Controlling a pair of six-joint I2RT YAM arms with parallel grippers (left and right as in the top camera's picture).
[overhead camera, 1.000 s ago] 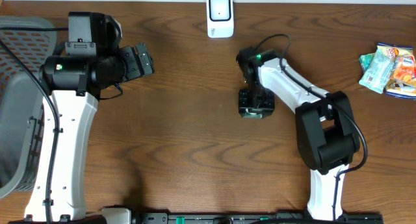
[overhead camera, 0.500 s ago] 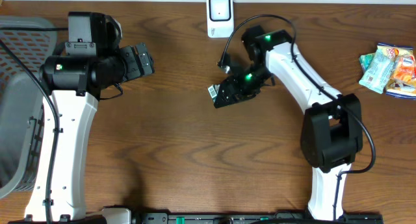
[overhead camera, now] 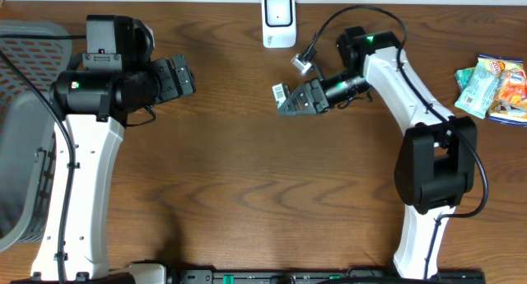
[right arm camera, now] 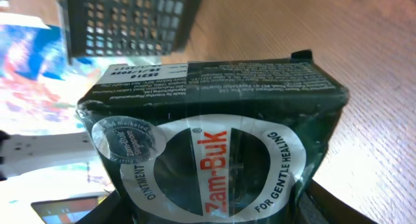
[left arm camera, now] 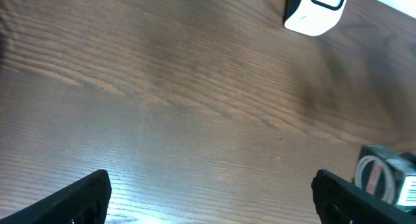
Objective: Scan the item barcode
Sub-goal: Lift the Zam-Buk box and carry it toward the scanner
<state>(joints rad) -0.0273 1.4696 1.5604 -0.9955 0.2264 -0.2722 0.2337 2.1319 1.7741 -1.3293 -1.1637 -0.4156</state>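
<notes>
Two arms share a brown wooden table, and we start with the biggest things on it. A grey mesh basket sits at the left edge beside the left arm. The right arm reaches from the near right toward the far middle. Some bright snack packets lie well apart at the right edge. A white scanner with a dark window stands at the far edge, near the centre. The left gripper hangs with its fingers spread wide and nothing between them, well apart from the work. The right gripper is pinching a dark green box, which the right wrist view shows as a Zam-Buk carton filling most of the frame. The box is held off the table, near the scanner on its near side and a little to the right, not touching it. A small white barcode label shows on the end of the box that points away from the gripper. We judge that the step in hand is presenting the box to the scanner: the pick is done and the scan itself is not yet settled. The label seems to face up and to the left, not squarely at the scanner window. So the next move probably calls for a wrist turn that aims the label at the window, then a short approach toward it. The grip should hold firm so the carton does not slip or tilt. We cannot tell from these views whether the scanner has already read the code.
</notes>
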